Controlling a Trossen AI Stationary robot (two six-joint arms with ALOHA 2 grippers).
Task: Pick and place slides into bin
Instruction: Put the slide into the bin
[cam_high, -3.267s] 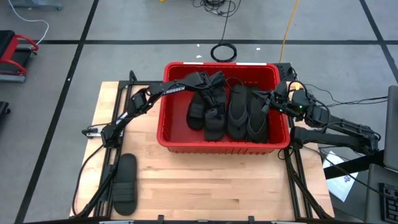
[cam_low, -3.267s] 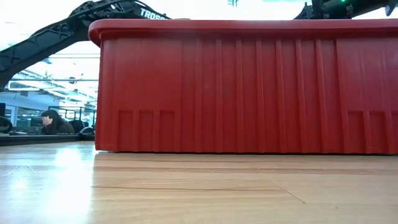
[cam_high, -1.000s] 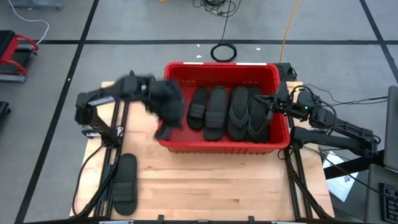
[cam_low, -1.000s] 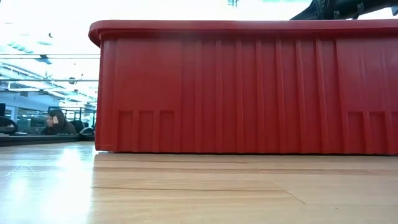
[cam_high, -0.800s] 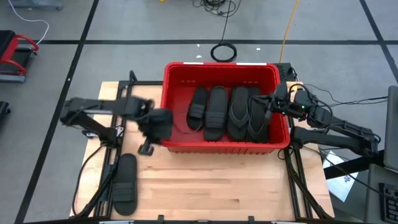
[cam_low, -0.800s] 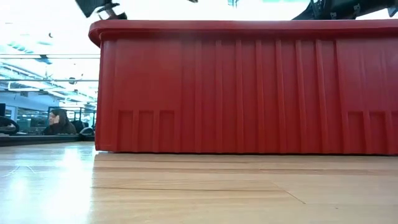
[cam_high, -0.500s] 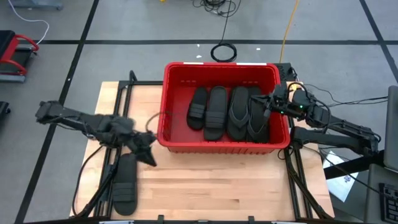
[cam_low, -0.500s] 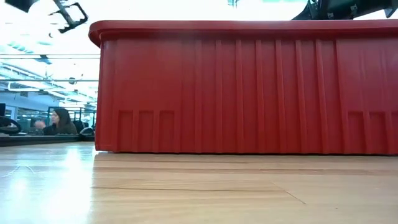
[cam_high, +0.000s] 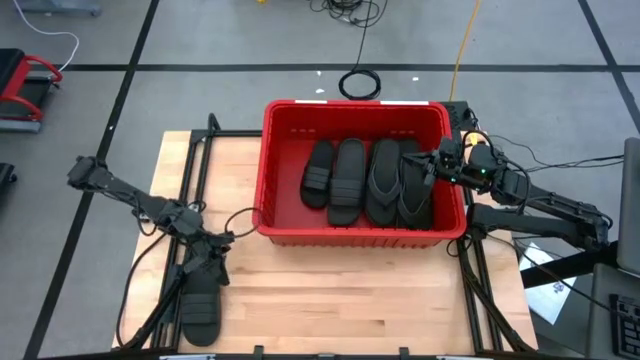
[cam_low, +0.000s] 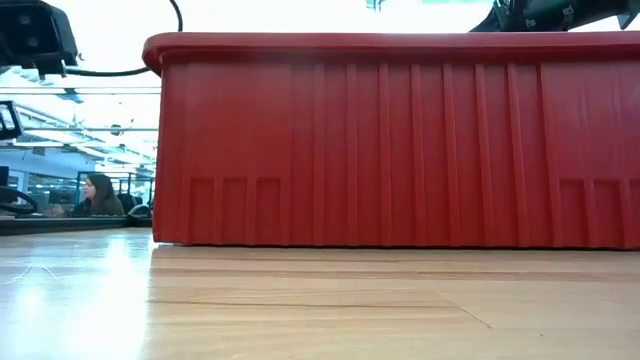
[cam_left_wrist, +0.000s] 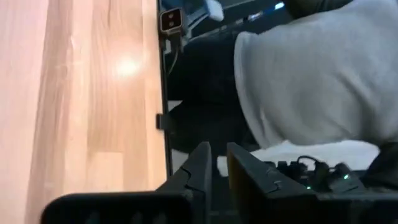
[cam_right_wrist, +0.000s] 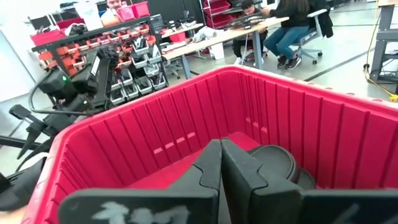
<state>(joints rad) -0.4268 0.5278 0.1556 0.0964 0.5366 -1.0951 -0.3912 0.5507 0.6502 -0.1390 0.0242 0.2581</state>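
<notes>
The red bin (cam_high: 262, 215) stands at the table's far middle; several black slides (cam_high: 345, 180) lie side by side on its floor. One more black slide (cam_high: 200, 300) lies flat on the table at the near left. My left gripper (cam_high: 215, 262) hangs just over that slide's far end and shows a narrow gap between its fingers (cam_left_wrist: 217, 167); the slide does not show in the left wrist view. My right gripper (cam_high: 432, 166) is shut (cam_right_wrist: 220, 155) and empty above the bin's right part. In the low view the bin's near wall (cam_low: 400, 140) fills the picture.
Black frame rails (cam_high: 190, 160) run along the table's left and right sides. Bare wood (cam_high: 350, 295) lies in front of the bin. A coiled cable (cam_high: 360, 83) lies on the floor beyond it. A person in grey (cam_left_wrist: 311, 81) is close beyond the table's edge; other people (cam_low: 95, 192) sit far off.
My left gripper has swung from over the slides in the bin toward the table's near left and is now over the slide lying there. The slides in the bin have stayed where they were.
</notes>
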